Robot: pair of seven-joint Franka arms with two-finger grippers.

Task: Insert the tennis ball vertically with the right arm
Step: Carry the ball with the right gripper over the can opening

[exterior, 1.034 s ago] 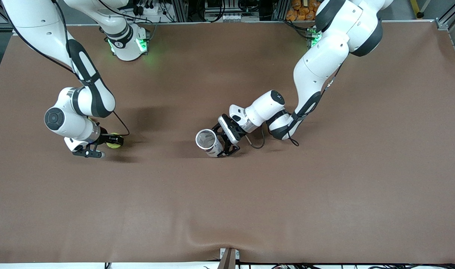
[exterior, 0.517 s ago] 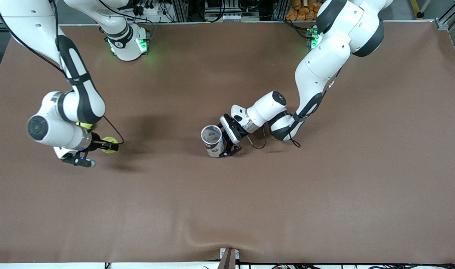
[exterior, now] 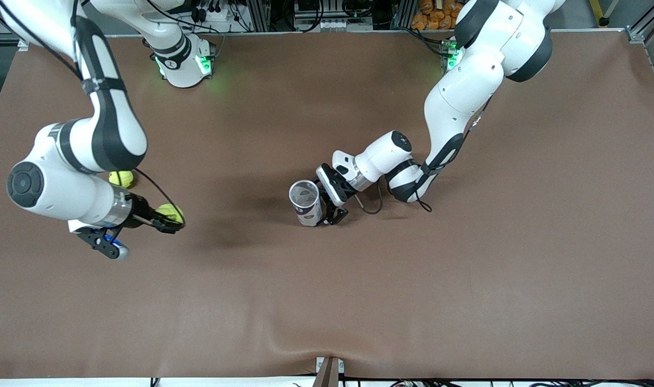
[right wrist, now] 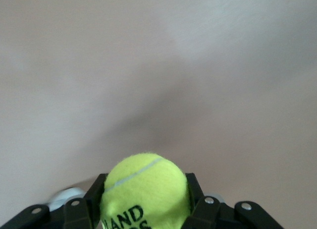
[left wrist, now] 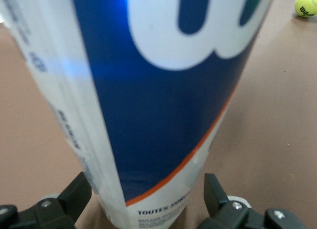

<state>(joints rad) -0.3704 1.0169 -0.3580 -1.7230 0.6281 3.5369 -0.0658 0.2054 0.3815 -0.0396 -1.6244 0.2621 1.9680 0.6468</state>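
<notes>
Right arm's end of the table: right gripper (exterior: 168, 217) is up in the air over bare mat, fingers clamped on a tennis ball (exterior: 171, 213). Right wrist view confirms it: ball (right wrist: 144, 192) seated between the two pads, logo facing the camera, nothing but mat below. Gripper axis is nearly vertical, so the ball is gripped by its sides; likely this leaves the ball's underside free for lowering into the opening.

A second ball (exterior: 121, 178) lies loose on the mat beside the right forearm, farther from the front camera than the held one. Not in use.

Mid-table: can (exterior: 306, 202), a tennis-ball tube, stands close to upright with its open mouth up, well apart from the held ball. Left gripper (exterior: 331, 206) is open around its lower body from the side toward the left arm's end. Left wrist view shows the blue-and-white can wall (left wrist: 163, 100) filling the space between both fingers (left wrist: 74, 197). Judged purpose: hold the tube steady and mouth-up for a vertical drop.

Judgement: grasp done; carry to above the mouth and insertion not yet done.
</notes>
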